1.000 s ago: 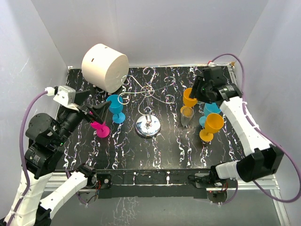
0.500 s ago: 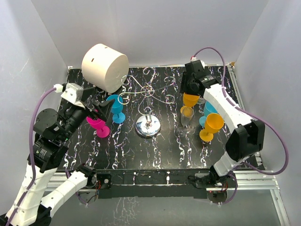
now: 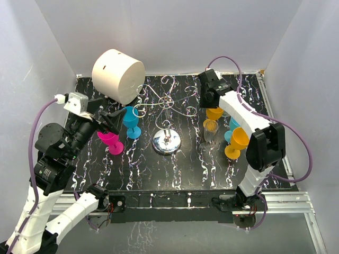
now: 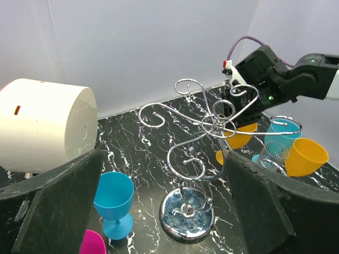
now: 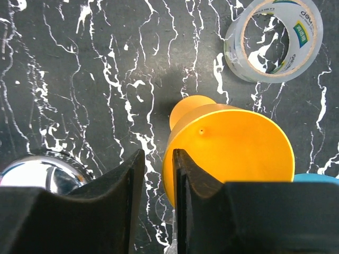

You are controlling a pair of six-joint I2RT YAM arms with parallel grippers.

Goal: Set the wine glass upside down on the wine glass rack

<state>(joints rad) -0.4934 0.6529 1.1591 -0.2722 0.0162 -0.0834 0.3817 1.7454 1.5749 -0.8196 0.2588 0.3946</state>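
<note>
Right gripper (image 5: pixel 158 159): jaws stood narrowly apart, astride the rim of the orange wine glass (image 5: pixel 233 148); 1 finger inside the bowl, 1 outside with a gap beside it; not clamped.
Orange wine glass: stood upright on the table (image 3: pixel 143 169), right of the wine glass rack (image 3: pixel 167 142), just beside a clear glass (image 3: pixel 210 129).
Wine glass rack: stood mid-table on its chrome base.
Left gripper (image 4: pixel 163 156): jaws were wide apart, nothing between them; it hung at the table's left side, above a pink glass (image 3: pixel 110 142).
Surroundings: 1 cream cylinder (image 3: pixel 117 75) lay at the far-left corner; 1 tape roll (image 5: pixel 274 39) lay near the orange glass.
</note>
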